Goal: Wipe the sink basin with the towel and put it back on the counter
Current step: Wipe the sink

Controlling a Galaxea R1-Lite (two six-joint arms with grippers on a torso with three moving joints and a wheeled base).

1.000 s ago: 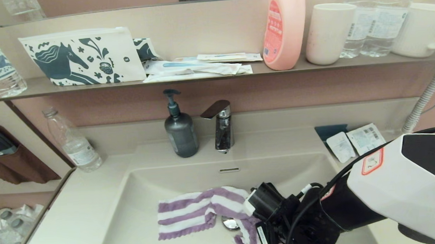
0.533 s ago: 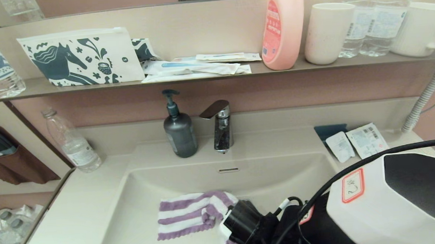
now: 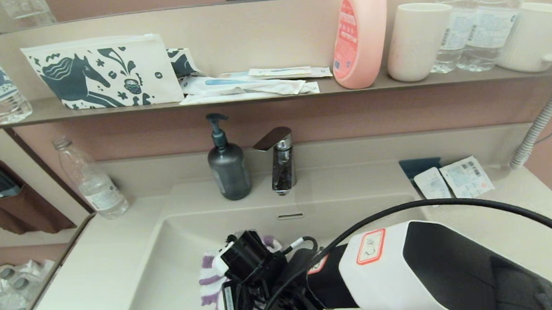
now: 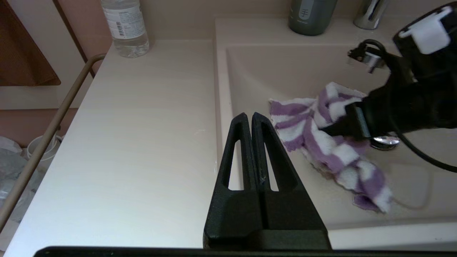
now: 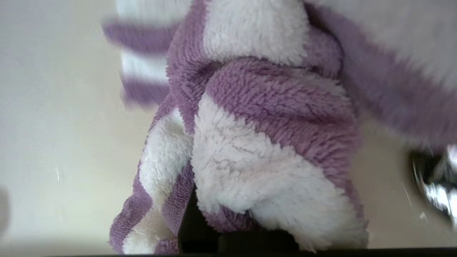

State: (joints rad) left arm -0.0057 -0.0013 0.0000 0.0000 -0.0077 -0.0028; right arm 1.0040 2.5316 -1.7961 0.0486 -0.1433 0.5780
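The towel (image 4: pixel 323 139), purple-and-white striped terry, lies bunched on the floor of the sink basin (image 3: pixel 168 255), toward the basin's left half. In the head view most of it is covered by the right arm; only a striped edge (image 3: pixel 208 281) shows at the arm's left. The left wrist view shows it whole: crumpled, one end trailing toward the basin's near wall, the middle gathered up.

The right tool (image 4: pixel 351 123) is down in the basin and closed on that gathered middle of the towel. Its fingertips are buried in the cloth and cannot be made out singly. The right wrist view is filled with folded terry (image 5: pixel 264 142) pressed close to the lens, with pale basin surface beside it.

The chrome drain plug (image 4: pixel 385 142) sits just beside the towel, half hidden under the right arm; in the head view it is hidden altogether. The overflow slot (image 3: pixel 290 216) shows on the basin's back wall.

The left tool (image 4: pixel 251 119) hangs above the table (image 4: pixel 142 142) at the basin's left rim, its two fingers pressed together and holding nothing. It is out of the head view.

Behind the basin stand a dark soap dispenser (image 3: pixel 228 169) and the faucet (image 3: pixel 280 162). A clear water bottle (image 3: pixel 93 181) stands on the table at far left. Paper sachets (image 3: pixel 454 179) lie on the table at the right.
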